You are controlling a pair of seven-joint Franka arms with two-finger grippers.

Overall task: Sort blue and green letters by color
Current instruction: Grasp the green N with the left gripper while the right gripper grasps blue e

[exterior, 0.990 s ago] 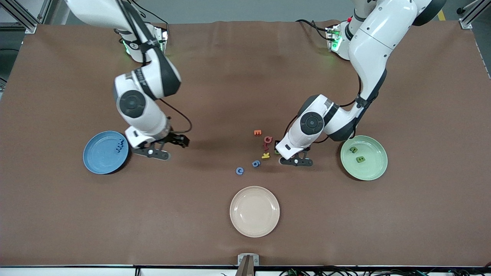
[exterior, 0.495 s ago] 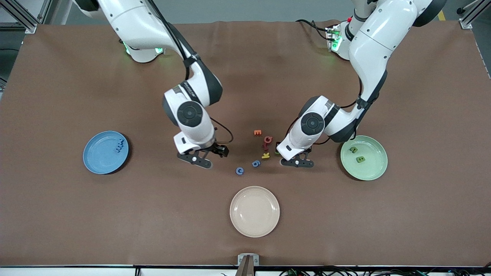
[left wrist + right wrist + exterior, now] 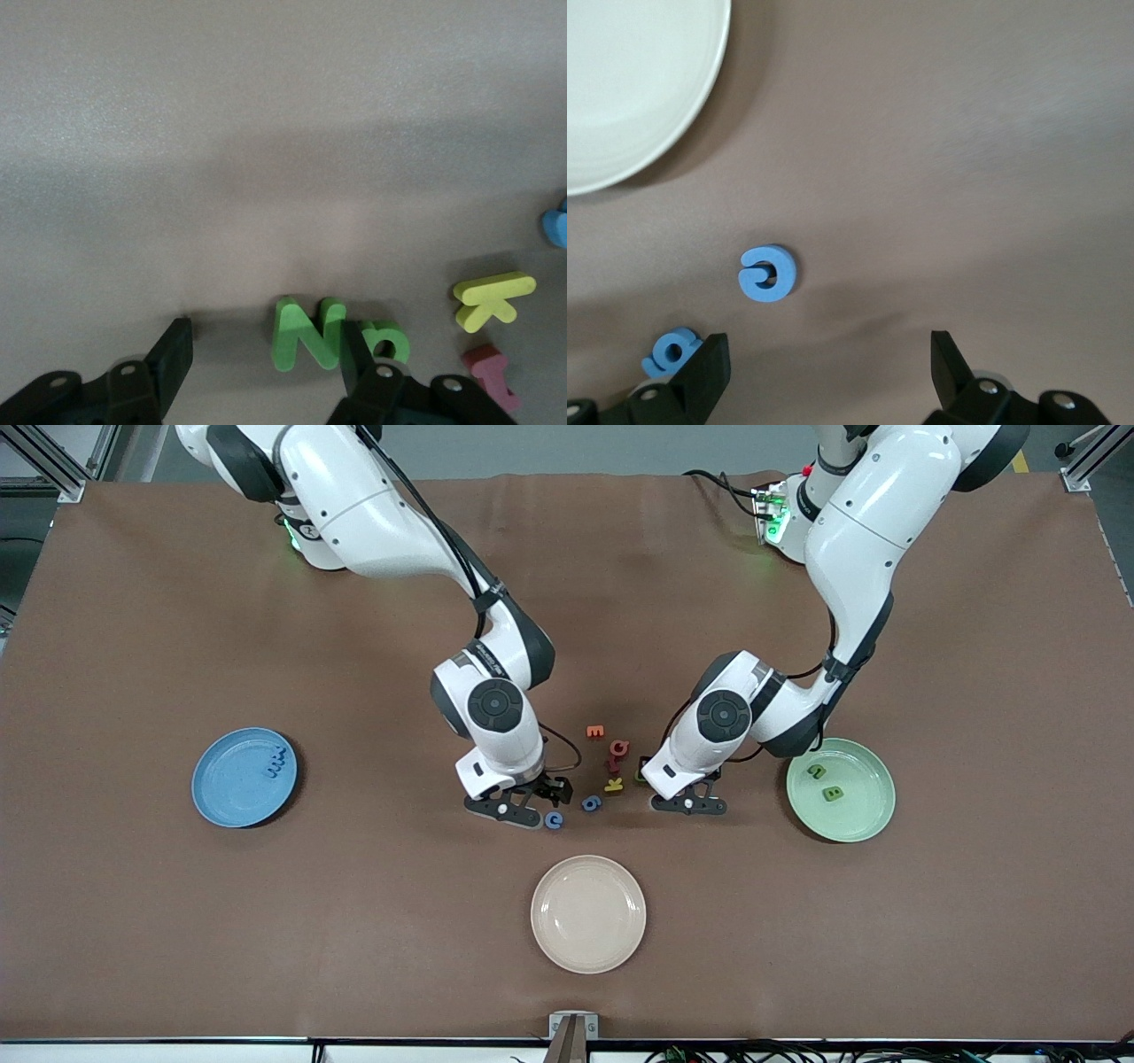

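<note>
A green N (image 3: 308,333) and a green P (image 3: 387,341) lie side by side on the brown table. My left gripper (image 3: 266,356) is open and low over them. The N sits between its fingers, close to one; the P is partly hidden by that finger. In the front view the left gripper (image 3: 645,772) covers most of both. A blue G (image 3: 554,820) and a blue 6 (image 3: 592,803) lie nearer the front camera. My right gripper (image 3: 551,790) is open beside the blue G (image 3: 768,272), which lies just outside the jaws. The blue 6 (image 3: 669,351) is by one finger.
A blue plate (image 3: 230,793) at the right arm's end holds blue letters (image 3: 277,762). A green plate (image 3: 864,815) at the left arm's end holds two green letters (image 3: 824,783). A cream plate (image 3: 588,913) lies nearest the camera. Orange, red and yellow letters (image 3: 613,758) lie between the grippers.
The right arm has swung from beside the blue plate to the loose letters at the table's middle, its gripper staying open. The left gripper has barely moved.
</note>
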